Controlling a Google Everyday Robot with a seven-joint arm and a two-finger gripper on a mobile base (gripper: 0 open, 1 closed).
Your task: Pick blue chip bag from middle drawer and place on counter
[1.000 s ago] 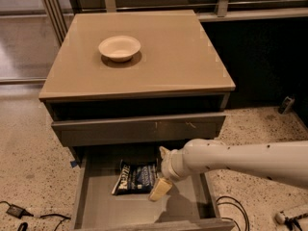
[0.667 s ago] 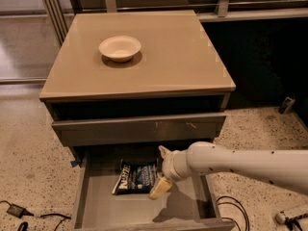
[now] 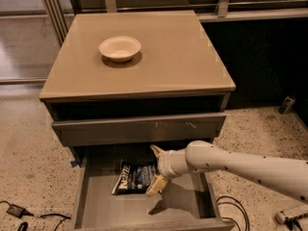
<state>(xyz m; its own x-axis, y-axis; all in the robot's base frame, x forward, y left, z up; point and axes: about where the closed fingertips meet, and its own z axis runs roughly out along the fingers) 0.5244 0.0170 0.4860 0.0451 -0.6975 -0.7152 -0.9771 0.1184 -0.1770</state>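
The blue chip bag (image 3: 132, 178) lies flat on the floor of the open middle drawer (image 3: 183, 203), left of centre, white lettering up. My gripper (image 3: 155, 169) reaches in from the right on a white arm and sits at the bag's right edge. One finger (image 3: 157, 151) points up and back, the other finger (image 3: 156, 185) points down at the bag's right corner, so the jaws stand open and spread. The bag is not lifted. The tan counter (image 3: 168, 57) tops the grey cabinet above.
A cream round bowl (image 3: 120, 47) stands on the counter at the left back. A shut grey drawer front (image 3: 139, 128) with pale scratches overhangs the back of the open drawer. Black cables (image 3: 231, 208) lie on the speckled floor at both sides.
My gripper and arm have shifted slightly toward the bag's right edge. The bag lies in the same place.
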